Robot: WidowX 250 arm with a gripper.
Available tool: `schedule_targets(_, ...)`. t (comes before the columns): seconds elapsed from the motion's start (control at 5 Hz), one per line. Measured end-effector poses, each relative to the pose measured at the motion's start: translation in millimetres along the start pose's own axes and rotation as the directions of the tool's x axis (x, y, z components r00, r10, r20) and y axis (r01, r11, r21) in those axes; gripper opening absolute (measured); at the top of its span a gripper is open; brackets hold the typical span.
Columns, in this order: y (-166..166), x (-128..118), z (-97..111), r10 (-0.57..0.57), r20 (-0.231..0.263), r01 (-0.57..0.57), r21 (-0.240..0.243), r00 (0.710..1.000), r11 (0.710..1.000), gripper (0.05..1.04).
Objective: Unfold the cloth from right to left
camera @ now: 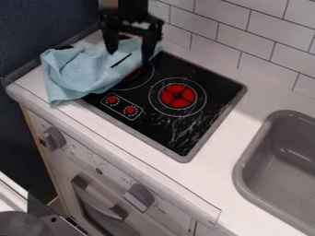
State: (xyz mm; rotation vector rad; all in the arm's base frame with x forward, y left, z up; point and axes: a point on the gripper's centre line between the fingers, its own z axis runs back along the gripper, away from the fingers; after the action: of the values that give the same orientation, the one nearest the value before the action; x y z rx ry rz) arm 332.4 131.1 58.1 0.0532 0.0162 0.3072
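The gripper [129,52] hangs at the top of the camera view, over the back right part of the cloth. Its two fingers stand wide apart and point down, with some cloth visible between and below them. The light blue cloth [83,71] lies bunched and creased at the left end of the counter, its right part covering the left side of the black stove top [161,123]. One corner hangs toward the counter's front left edge. Whether the fingertips touch the cloth is unclear.
Red burner [177,96] and two red knobs show on the stove top. A grey sink [280,159] is set in at the right. White tiles [230,27] rise behind, a dark wall [37,27] at the left. Grey oven knobs are on the front.
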Motion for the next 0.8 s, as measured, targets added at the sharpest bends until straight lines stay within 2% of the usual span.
schedule_targets(0.2,8,14,-14,0.03,0.034,-0.031,0.03,0.999,0.999,1.0)
schedule_targets(0.4,19,18,-32,0.085,0.001,-0.085,-0.011,0.996,0.996,0.962)
schedule_targets(0.6,23,18,-30,0.12,-0.017,-0.12,-0.045,0.993,0.992,0.68)
schedule_targets(0.8,22,21,-37,0.1,-0.064,-0.104,-0.054,0.993,0.993,0.376)
